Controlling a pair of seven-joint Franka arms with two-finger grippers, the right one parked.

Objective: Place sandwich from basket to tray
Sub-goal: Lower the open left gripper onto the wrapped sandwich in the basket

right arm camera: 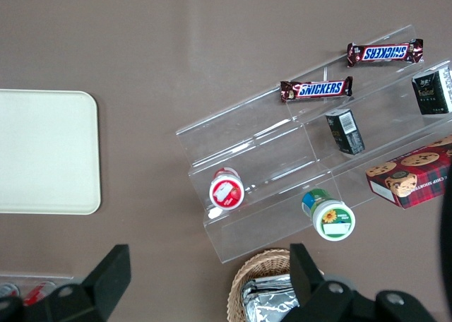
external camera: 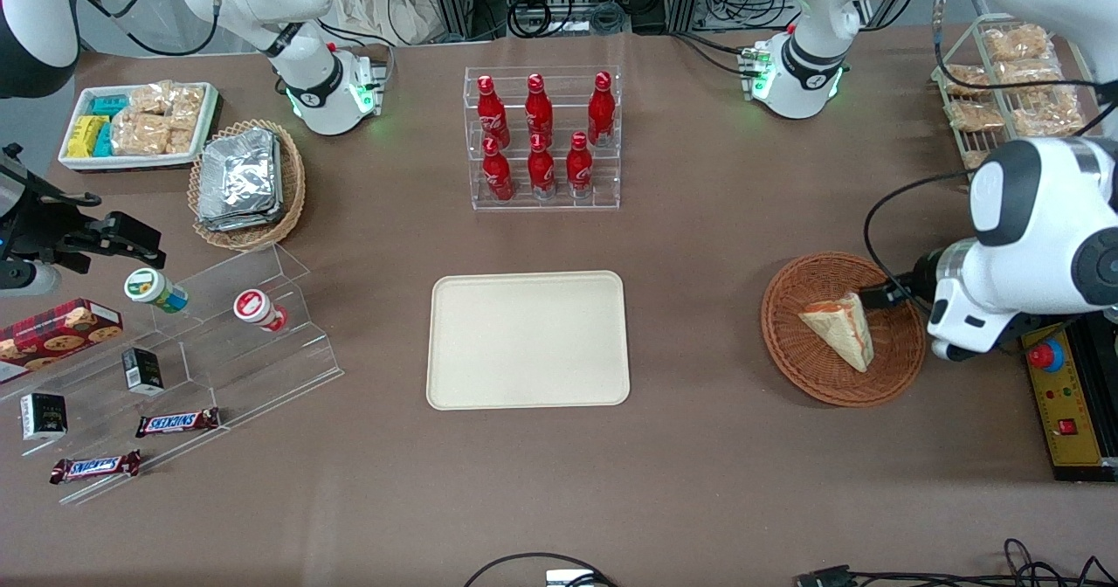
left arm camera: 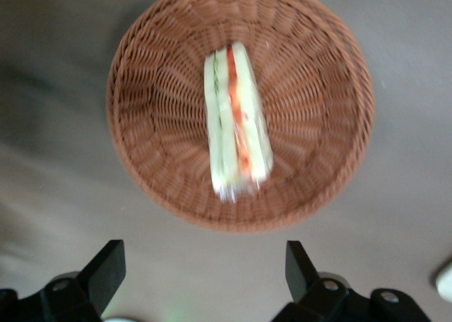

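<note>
From my remote seat, I take the basket [external camera: 843,328] as my landmark, since everything that matters sits around it. The sandwich [external camera: 840,328] lies inside it, a pale wedge resting on the weave with its filling edge turned toward the working arm's end of the table. In the wrist view the sandwich [left arm camera: 236,121] reads as a long strip with red and green layers, but it's smeared, so I can't make out any wrapping or finer detail. The basket [left arm camera: 162,103] rim shows almost whole there.

The gripper [external camera: 878,294] hangs over the basket's rim on the working arm's side, just beside the sandwich's upper corner. In the front view the big white wrist housing covers most of it, so only a dark tip pokes out, and that tip doesn't touch the bread. The wrist view settles the fingers [left arm camera: 106,271]: spread wide apart, nothing between them, with bare table showing in the gap. Their bases are cut off by the frame edge.

The tray [external camera: 527,340] sits well apart from the basket, toward the parked arm's end, flat and bare. Farther from the front camera than the tray stands a clear rack of red bottles [external camera: 541,140].
</note>
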